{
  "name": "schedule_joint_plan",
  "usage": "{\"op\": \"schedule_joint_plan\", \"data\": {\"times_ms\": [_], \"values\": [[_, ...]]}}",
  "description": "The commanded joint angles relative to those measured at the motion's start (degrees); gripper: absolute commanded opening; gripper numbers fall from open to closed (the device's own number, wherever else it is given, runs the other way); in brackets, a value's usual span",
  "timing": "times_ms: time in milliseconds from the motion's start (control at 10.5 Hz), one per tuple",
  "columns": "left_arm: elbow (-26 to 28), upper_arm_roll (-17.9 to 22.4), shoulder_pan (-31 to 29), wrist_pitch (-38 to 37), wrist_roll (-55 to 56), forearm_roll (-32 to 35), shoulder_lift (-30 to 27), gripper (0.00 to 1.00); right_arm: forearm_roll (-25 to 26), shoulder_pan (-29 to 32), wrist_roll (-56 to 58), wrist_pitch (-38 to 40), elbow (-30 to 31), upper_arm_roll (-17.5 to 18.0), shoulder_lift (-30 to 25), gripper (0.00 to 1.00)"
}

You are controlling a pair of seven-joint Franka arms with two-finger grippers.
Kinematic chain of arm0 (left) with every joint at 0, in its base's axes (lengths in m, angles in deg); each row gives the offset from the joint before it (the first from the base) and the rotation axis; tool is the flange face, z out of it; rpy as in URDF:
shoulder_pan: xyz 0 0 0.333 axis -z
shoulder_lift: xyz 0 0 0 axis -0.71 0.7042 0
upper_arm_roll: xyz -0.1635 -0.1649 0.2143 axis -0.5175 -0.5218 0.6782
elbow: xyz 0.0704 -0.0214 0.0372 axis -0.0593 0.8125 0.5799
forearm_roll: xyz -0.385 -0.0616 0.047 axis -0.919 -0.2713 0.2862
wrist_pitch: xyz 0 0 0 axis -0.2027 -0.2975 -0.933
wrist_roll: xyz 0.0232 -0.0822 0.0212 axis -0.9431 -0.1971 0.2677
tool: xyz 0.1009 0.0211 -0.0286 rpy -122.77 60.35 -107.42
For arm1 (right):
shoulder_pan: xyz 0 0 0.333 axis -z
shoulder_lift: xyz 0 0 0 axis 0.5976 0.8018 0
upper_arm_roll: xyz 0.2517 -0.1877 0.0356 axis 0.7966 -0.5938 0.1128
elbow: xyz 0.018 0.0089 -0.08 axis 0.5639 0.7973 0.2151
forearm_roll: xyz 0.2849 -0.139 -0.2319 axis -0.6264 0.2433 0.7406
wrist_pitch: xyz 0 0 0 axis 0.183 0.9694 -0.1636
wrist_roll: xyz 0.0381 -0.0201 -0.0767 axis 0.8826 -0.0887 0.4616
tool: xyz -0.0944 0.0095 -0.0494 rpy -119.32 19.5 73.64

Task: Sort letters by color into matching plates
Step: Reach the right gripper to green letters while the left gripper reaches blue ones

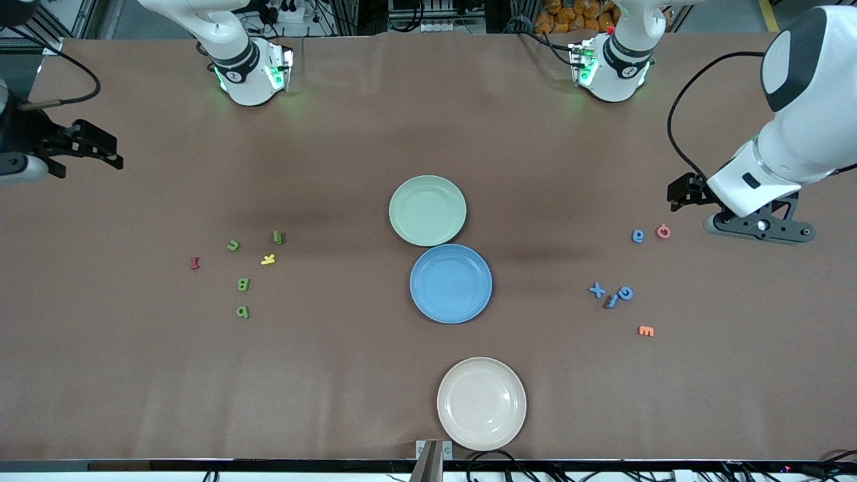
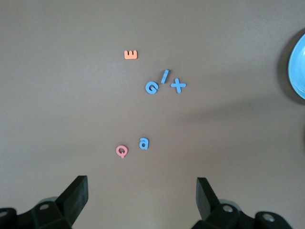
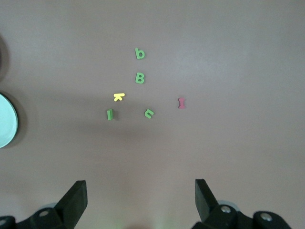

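Observation:
The mint green plate (image 1: 427,210) and the blue plate (image 1: 450,283) sit one behind the other mid-table, both bare. Several olive-green letters (image 1: 244,284) (image 3: 139,78) lie scattered toward the right arm's end. Several blue letters (image 1: 625,292) (image 2: 151,87) lie toward the left arm's end, one of them (image 1: 638,235) apart from the cluster. My left gripper (image 1: 760,227) (image 2: 142,191) hovers open over the table beside that lone blue letter. My right gripper (image 1: 94,147) (image 3: 141,191) hangs open over the table edge, away from the green letters. Neither holds anything.
A cream plate (image 1: 481,403) rests near the front edge. A yellow letter (image 1: 268,259) and a red one (image 1: 195,262) lie among the green letters. A pink letter (image 1: 663,231) and an orange one (image 1: 646,331) lie by the blue letters.

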Motion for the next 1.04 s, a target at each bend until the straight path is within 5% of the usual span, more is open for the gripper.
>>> {"op": "schedule_joint_plan", "data": {"times_ms": [0,285,665,950], "values": [[-0.85,-0.48,0.80,3.40,-1.10,1.03,3.35,1.00,-0.17,-0.62,0.81,-6.77,7.99,-0.28,-1.01,1.00],[-1.20,-3.02,1.86,6.30,-3.12,0.67,7.56,1.00,-0.08,-0.97,0.89,-15.02,15.28,-0.28,-1.10,1.00],[-1.37,-4.78,2.12,12.45,-9.96,0.58,14.69,1.00,0.10,-1.06,0.89,-36.09,29.69,-0.28,-0.57,1.00],[-2.60,-4.35,1.24,14.57,-14.20,1.11,19.60,1.00,0.10,-1.41,0.89,-42.12,32.80,-0.19,2.32,1.00]]}}
